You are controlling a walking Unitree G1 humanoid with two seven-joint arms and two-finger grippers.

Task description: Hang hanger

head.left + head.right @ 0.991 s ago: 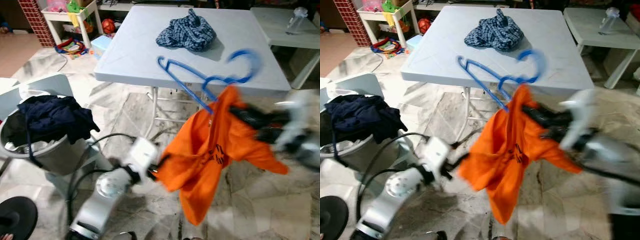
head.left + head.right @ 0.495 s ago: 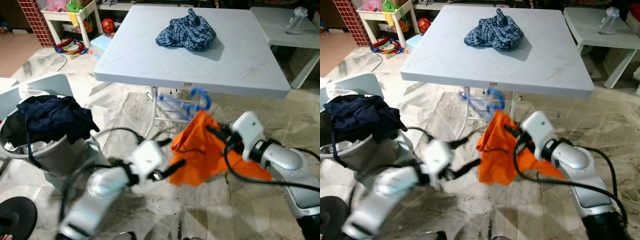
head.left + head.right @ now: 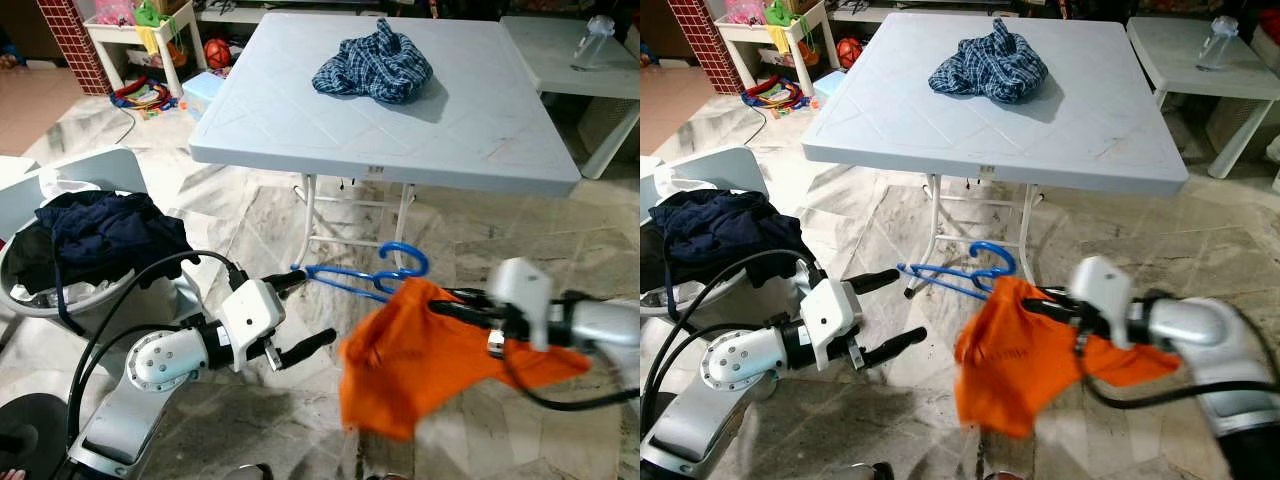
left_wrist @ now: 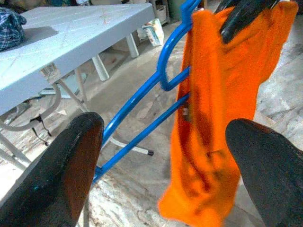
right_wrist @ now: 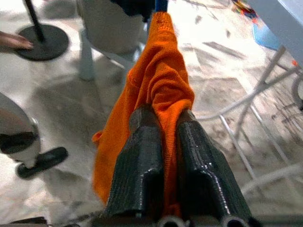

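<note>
A blue plastic hanger (image 3: 355, 278) hangs low over the floor in front of the table, its hook beside an orange shirt (image 3: 420, 360). My right gripper (image 3: 440, 303) is shut on the top of that shirt, and the cloth is pinched between its fingers (image 5: 142, 165) in the right wrist view. My left gripper (image 3: 305, 312) is open just left of the shirt. The hanger's (image 4: 142, 94) bars run between its spread fingers (image 4: 61, 175) without clear contact, with the shirt (image 4: 213, 118) beyond them.
A white folding table (image 3: 300, 120) stands ahead with a plaid garment (image 3: 375, 62) on it. A basket (image 3: 120, 310) of dark clothes is at my left, with a black round base (image 3: 35, 435) near it. A second white table (image 3: 560, 50) stands at the far right.
The shirt and hanger have come down from the table's edge to low over the floor, carried by my right gripper. My left gripper has swung in beside the hanger's free end.
</note>
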